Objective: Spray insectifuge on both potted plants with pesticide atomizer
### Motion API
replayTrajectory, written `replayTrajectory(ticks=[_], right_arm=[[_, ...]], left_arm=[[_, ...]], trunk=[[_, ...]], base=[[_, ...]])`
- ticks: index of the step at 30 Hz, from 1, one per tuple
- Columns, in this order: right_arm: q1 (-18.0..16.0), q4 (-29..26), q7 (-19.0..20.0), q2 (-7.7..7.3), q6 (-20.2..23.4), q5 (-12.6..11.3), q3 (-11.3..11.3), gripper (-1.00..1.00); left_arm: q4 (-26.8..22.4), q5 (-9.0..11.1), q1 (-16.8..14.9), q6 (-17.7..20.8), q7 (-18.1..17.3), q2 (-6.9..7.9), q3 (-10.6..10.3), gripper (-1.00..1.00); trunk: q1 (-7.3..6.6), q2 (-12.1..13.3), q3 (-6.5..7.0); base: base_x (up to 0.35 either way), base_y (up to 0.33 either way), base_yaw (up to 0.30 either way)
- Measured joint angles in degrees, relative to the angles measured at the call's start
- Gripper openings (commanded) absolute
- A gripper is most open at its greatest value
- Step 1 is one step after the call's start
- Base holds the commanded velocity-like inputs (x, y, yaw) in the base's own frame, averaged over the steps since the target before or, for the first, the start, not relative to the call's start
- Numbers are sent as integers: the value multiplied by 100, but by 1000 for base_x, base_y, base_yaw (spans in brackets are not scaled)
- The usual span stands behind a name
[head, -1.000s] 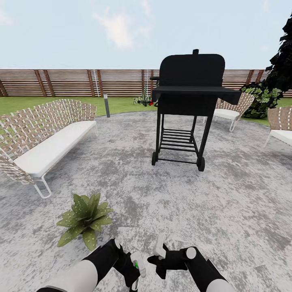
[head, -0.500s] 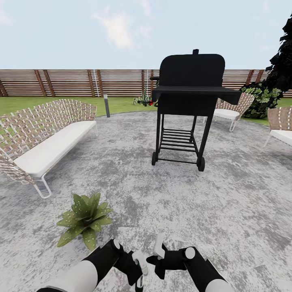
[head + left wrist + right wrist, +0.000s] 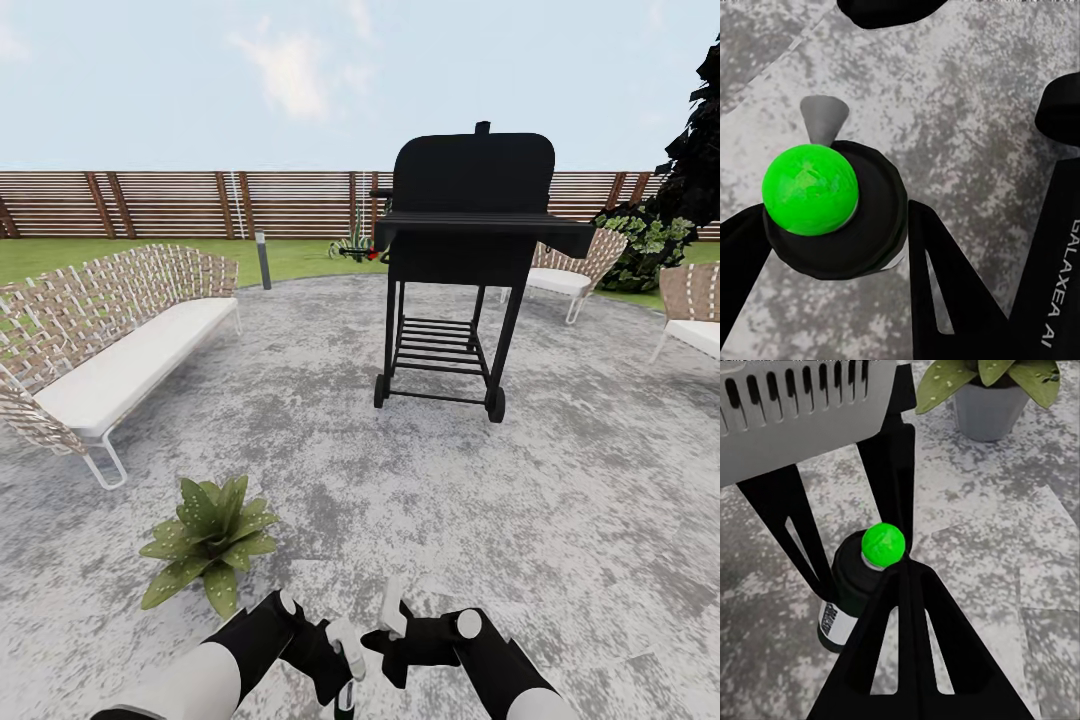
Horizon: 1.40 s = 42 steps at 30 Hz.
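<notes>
The left gripper (image 3: 345, 668) clamps the upright pesticide atomizer (image 3: 832, 210); potted plant (image 3: 208, 537) lies at ten o'clock (right gripper (image 3: 392, 618): grip unclear).

Pesticide atomizer (image 3: 855, 585): dark bottle, bright green cap, white label, upright between black jaws above mottled grey paving (image 3: 560, 480). Potted plant (image 3: 207, 537): low rosette, broad pointed green leaves, grey pot, standing on paving near the atomizer.
</notes>
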Motion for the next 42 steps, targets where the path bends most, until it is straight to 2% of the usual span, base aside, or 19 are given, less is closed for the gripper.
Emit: replayTrajectory(ticks=[8,21,23,25,27,34,37,39,42], right_arm=[[0,-11,0,-9,0,0,0,-100],[0,-13,0,-10,0,0,0,-100],[0,-12,0,-10,0,0,0,-100],[0,-12,0,-10,0,-2,0,-100],[0,-11,0,-9,0,0,0,-100],[0,-11,0,-10,0,0,0,-100],[0,-8,0,-10,0,0,-5,-100],[0,-4,0,-10,0,0,-6,-100],[0,-4,0,-10,0,0,-9,-100]], left_arm=[[6,20,5,-402,-226,0,-6,-100],[34,18,-3,-433,-226,0,-6,-100],[20,100,-4,-433,-224,0,-4,-100],[-10,289,-4,-433,-224,1,-11,-100],[-17,325,-4,-433,-229,1,-18,-100],[-1,328,-3,-432,-214,1,-12,-100],[29,263,0,-397,-181,1,-52,-100],[27,246,3,-389,-178,113,-71,-100],[34,235,10,-386,-177,370,-82,-100]], trunk=[[0,0,0],[0,0,0],[0,0,0],[0,0,0],[0,0,0],[0,0,0],[0,0,0],[0,0,0],[0,0,0]], base=[[0,0,0],[0,0,0],[0,0,0],[0,0,0],[0,0,0],[0,0,0],[0,0,0],[0,0,0],[0,0,0]])
